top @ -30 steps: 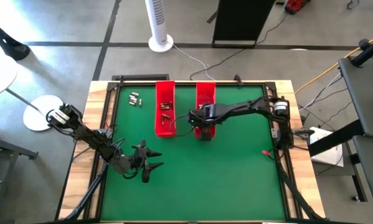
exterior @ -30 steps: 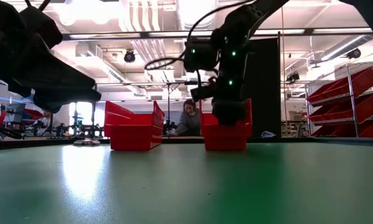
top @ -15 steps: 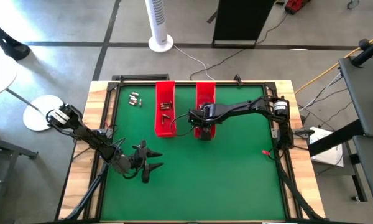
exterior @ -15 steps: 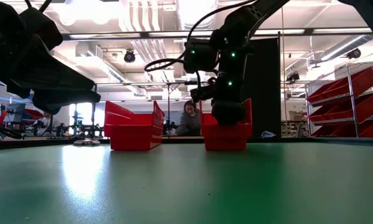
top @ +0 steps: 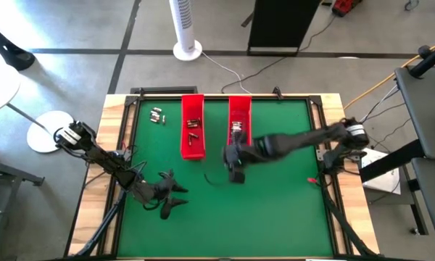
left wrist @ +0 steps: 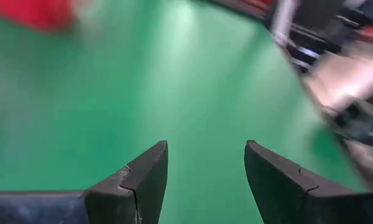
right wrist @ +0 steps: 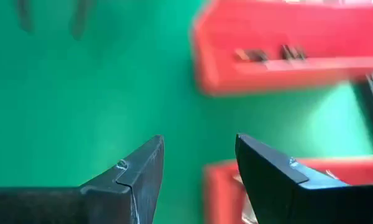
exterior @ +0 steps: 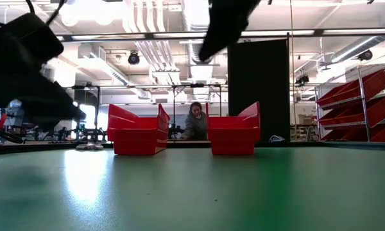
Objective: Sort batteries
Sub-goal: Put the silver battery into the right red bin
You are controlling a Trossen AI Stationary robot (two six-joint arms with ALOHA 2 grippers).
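Two long red trays stand side by side at the far middle of the green table, the left tray (top: 193, 136) and the right tray (top: 239, 125). A few batteries (top: 192, 125) lie in the left tray, and they also show in the right wrist view as batteries (right wrist: 256, 55). Several batteries lie in the right tray. Loose batteries (top: 156, 114) lie on the mat at the far left. My right gripper (right wrist: 199, 142) hangs open above the right tray's near end, as the blurred right gripper (top: 235, 168) in the high view, with nothing between its fingers. My left gripper (left wrist: 205, 148) stands open and empty at the near left, left gripper (top: 174, 197) in the high view.
The wooden table frame (top: 116, 116) runs round the green mat. A person (exterior: 196, 122) sits in the room beyond the far edge. Open mat lies between the trays and the near edge.
My right gripper has risen out of the right tray and swung toward the near edge; its arm now reaches in lower from the right. In the low view it has left the tray and gone up out of the middle of the picture. My left gripper has turned slightly in place.
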